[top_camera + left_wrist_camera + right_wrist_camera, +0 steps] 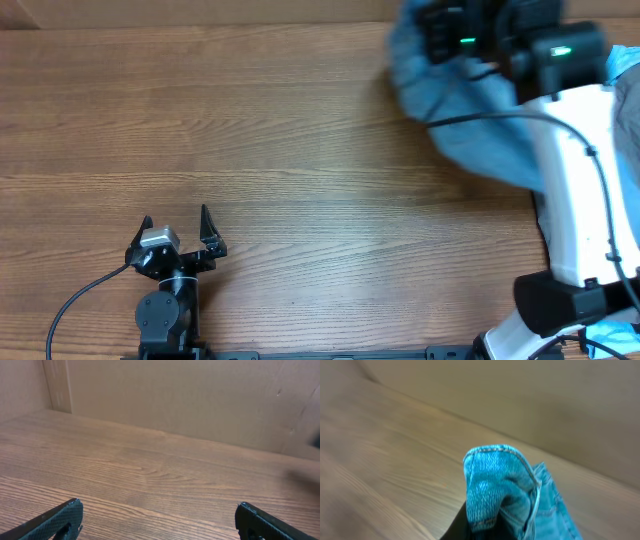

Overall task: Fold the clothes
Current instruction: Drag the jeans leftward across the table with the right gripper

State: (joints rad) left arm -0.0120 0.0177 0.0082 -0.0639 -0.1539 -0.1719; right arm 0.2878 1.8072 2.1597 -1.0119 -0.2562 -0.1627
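The right end effector (450, 40) pinches the jeans (495, 480) by a hem over the far edge of the desk (250, 120); best draw them slowly toward desk centre. The left end effector (177, 222) sits wide open at the desk's near edge.

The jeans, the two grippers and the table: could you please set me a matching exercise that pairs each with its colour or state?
Things:
1. left gripper
2. right gripper
3. jeans
4. table

Colours or states:
A. light blue, bunched up
B. open, over bare wood
C. brown, with wood grain
D. shut on a fold of denim

Pairs: 1-B, 2-D, 3-A, 4-C.
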